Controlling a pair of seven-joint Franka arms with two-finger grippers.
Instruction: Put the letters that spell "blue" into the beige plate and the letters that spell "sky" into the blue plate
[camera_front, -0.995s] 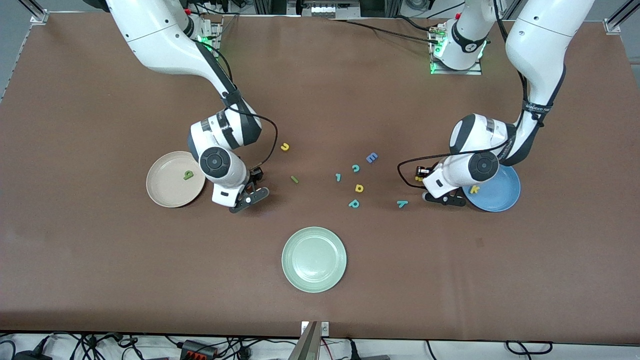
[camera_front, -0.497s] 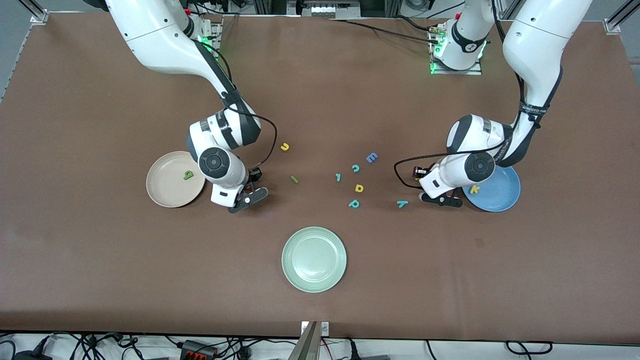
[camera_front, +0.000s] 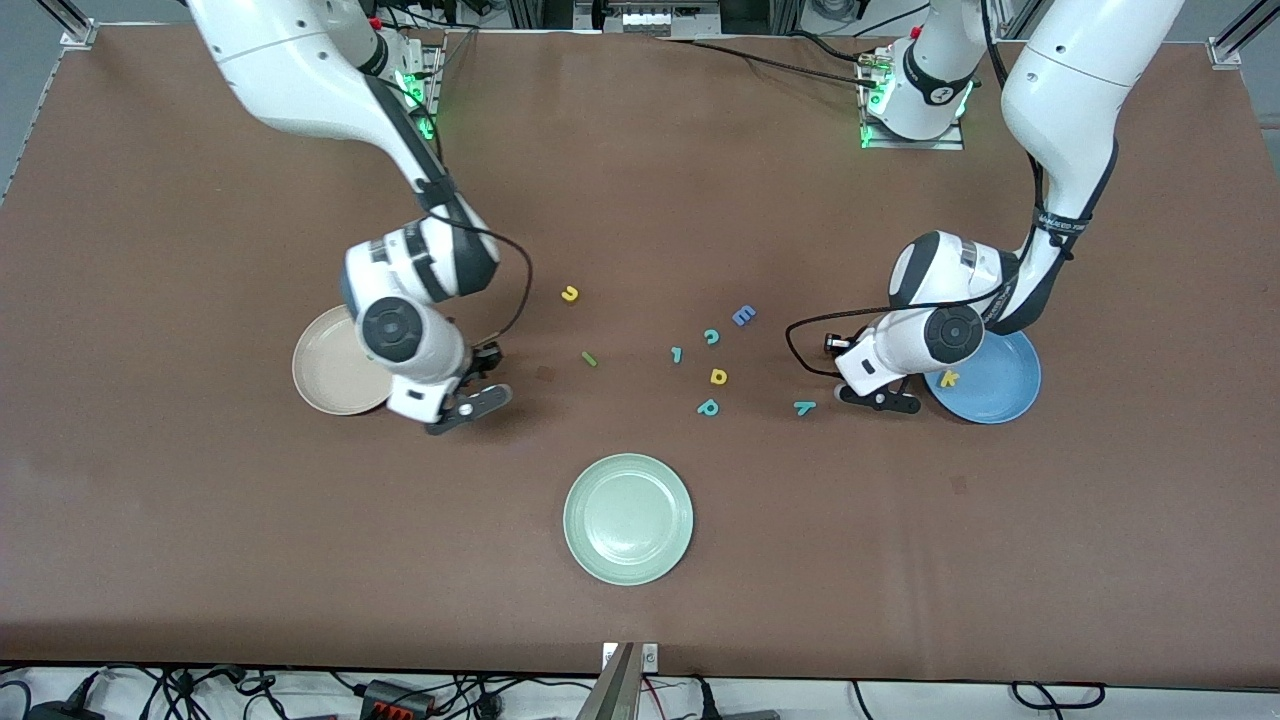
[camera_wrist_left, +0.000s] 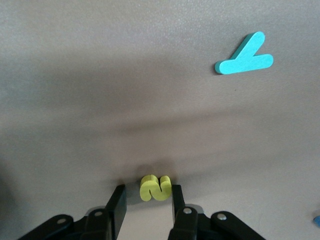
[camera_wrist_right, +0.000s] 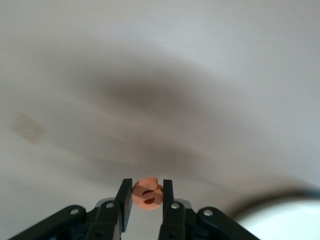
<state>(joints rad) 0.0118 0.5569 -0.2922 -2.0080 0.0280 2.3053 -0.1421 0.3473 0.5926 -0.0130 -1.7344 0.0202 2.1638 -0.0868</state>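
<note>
Right wrist view has my right gripper (camera_wrist_right: 145, 196) clamped on the orange "e" (camera_wrist_right: 147, 192), lifted off the table (camera_front: 200, 520) just beside the beige plate (camera_front: 325, 370). Left wrist view shows the left gripper (camera_wrist_left: 147, 196) with the yellow "s" (camera_wrist_left: 155, 187) between its fingers; one finger touches it, the other still has a gap, so I'd call it not fully closed, down at the table right by the blue plate (camera_front: 1000, 385). Yellow "k" (camera_front: 950, 378) sits in that blue plate, and the teal "y" (camera_front: 804, 407) lies on the table close to the left gripper. Yellow "u" (camera_front: 570, 294) and green "l" (camera_front: 589, 358) lie mid-table, toward the right arm's end. I can't see the green "b", the right arm covers that part of the plate
</note>
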